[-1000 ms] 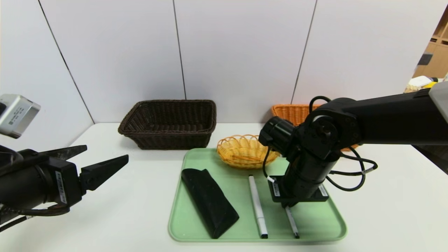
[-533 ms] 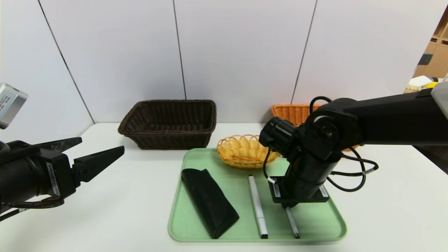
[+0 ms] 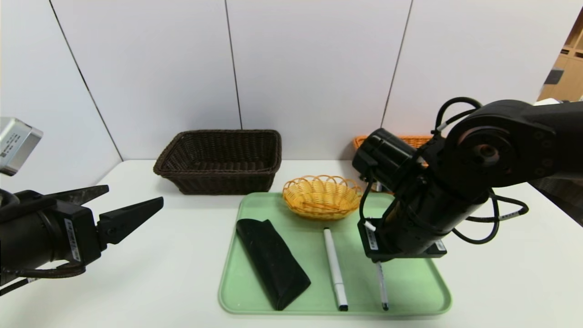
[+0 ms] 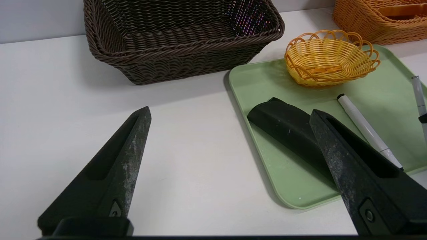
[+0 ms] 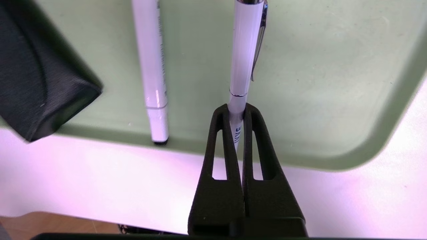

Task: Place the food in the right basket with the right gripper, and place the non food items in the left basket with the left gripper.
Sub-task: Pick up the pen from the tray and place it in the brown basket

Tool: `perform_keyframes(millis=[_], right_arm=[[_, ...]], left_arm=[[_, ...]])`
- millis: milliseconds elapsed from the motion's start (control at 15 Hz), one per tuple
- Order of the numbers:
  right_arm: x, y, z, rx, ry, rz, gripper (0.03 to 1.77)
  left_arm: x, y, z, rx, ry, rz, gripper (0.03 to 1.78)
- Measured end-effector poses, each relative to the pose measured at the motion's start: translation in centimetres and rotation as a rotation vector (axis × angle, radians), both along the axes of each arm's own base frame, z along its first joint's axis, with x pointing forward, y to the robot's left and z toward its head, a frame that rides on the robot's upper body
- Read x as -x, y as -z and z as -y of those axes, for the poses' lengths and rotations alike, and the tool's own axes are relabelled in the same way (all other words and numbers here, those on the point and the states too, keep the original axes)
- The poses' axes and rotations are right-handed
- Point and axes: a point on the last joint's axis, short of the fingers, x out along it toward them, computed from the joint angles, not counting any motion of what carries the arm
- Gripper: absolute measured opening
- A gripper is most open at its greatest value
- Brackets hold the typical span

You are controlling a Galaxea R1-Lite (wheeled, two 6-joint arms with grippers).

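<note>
My right gripper (image 5: pixel 237 108) is shut on the lower end of a white pen (image 5: pixel 245 50) with a metal clip, over the green tray (image 3: pixel 410 287). In the head view the pen (image 3: pixel 381 287) sticks out below the right wrist. Also on the tray lie a white marker (image 3: pixel 334 266) and a black case (image 3: pixel 272 262). Left of the tray, above the table, my left gripper (image 3: pixel 134 195) stands wide open with nothing in it. The dark brown left basket (image 3: pixel 221 159) stands at the back. The orange right basket (image 3: pixel 410 141) is mostly hidden by my right arm. No food shows.
A small yellow wicker basket (image 3: pixel 322 196) sits at the tray's far edge. The white table (image 3: pixel 173 255) lies between my left gripper and the tray. Grey wall panels stand right behind the baskets.
My right arm has risen and swung to the right, still shut on the pen, and now covers more of the orange basket. The left gripper has barely shifted.
</note>
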Motion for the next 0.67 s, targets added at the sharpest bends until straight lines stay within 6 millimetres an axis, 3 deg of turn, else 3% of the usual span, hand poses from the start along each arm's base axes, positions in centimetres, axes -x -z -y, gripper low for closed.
perform_keyframes(millis=[400,667], right_arm=[[1.2,-2.6,0.9,-0.047,-0.008,0.083,0.06],[1.2,-6.8,0.6,-0.153,-0.052,0.252,0.06]], left_arm=[[0.0,0.0,0.0,-0.001,-0.001,0.000,1.69],[0.2,0.8,0.0,-0.014,0.002,-0.022,1.69]])
